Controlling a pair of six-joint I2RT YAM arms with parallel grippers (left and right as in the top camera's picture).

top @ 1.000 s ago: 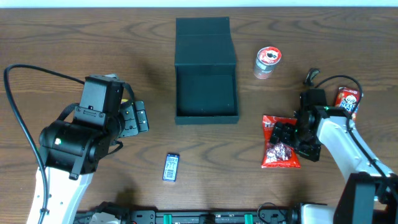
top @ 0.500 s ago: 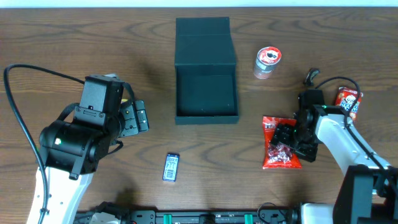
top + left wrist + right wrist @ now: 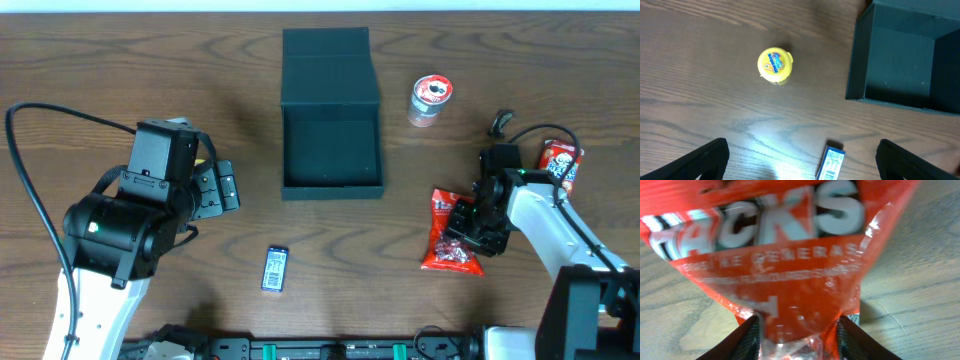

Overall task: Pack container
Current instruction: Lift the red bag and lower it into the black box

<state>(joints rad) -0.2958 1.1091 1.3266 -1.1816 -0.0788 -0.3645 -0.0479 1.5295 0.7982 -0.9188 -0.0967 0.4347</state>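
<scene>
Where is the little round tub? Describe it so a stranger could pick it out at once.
Start at the dark open box mid-table. Just right of its flipped-back lid stands a small clear tub with a round red-and-white top. It is the only round item on that side; the red snack bag and red packet nearby are flat.

one dark box (image 3: 331, 110), one red snack bag (image 3: 447, 236). one small red packet (image 3: 562, 162), one red-lidded cup (image 3: 431, 100), one yellow tub (image 3: 775, 64), one blue-white pack (image 3: 275, 268).
</scene>
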